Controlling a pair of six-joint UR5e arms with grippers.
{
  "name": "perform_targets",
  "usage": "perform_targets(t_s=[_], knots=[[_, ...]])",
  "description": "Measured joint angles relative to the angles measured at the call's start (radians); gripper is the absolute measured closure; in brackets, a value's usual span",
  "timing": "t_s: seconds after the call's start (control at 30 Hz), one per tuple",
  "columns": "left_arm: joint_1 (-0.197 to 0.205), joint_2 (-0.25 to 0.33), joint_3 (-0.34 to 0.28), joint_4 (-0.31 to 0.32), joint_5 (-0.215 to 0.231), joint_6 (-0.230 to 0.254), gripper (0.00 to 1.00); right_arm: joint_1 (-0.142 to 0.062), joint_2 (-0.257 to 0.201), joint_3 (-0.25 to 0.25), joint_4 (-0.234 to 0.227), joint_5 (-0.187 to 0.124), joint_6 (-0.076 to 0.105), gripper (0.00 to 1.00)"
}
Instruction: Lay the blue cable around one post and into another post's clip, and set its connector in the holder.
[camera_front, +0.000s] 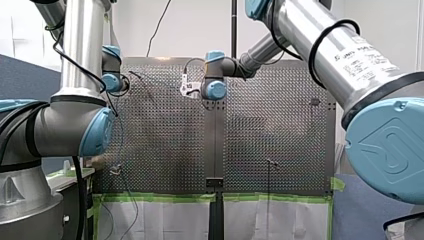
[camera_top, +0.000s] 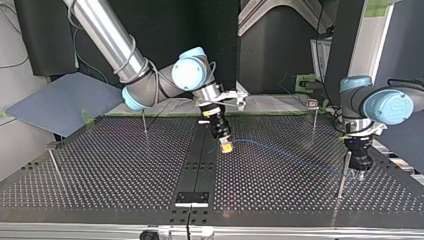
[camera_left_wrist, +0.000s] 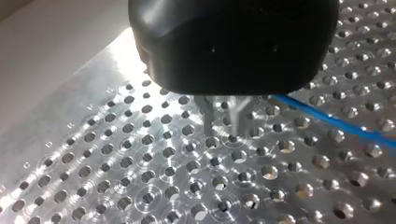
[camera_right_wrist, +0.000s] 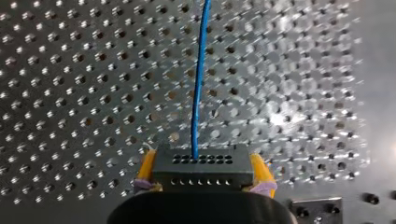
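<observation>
One perforated table (camera_top: 100, 170); right end effector (camera_top: 226, 146) clamps connector (camera_right_wrist: 204, 170), left end effector (camera_left_wrist: 225, 119) unclear.

White wall (camera_front: 200, 30) behind, blue partition (camera_front: 22, 75) at the front view's left, perforated metal table (camera_front: 165, 145), green tape (camera_front: 160, 198) on its edge.

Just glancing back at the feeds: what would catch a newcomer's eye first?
The blue cable, running straight out of the black connector clamped between my right gripper's yellow pads. In the top view it arcs across the perforated table toward my left gripper, low beside a thin post.
</observation>
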Motion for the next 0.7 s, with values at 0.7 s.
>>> perform_targets(t_s=[0.7], knots=[[-0.035, 0.0, 0.0, -0.051, 0.006, 0.019, 0.01, -0.061, 0.005, 0.124, -0.073, 0.053, 0.013, 1.0]])
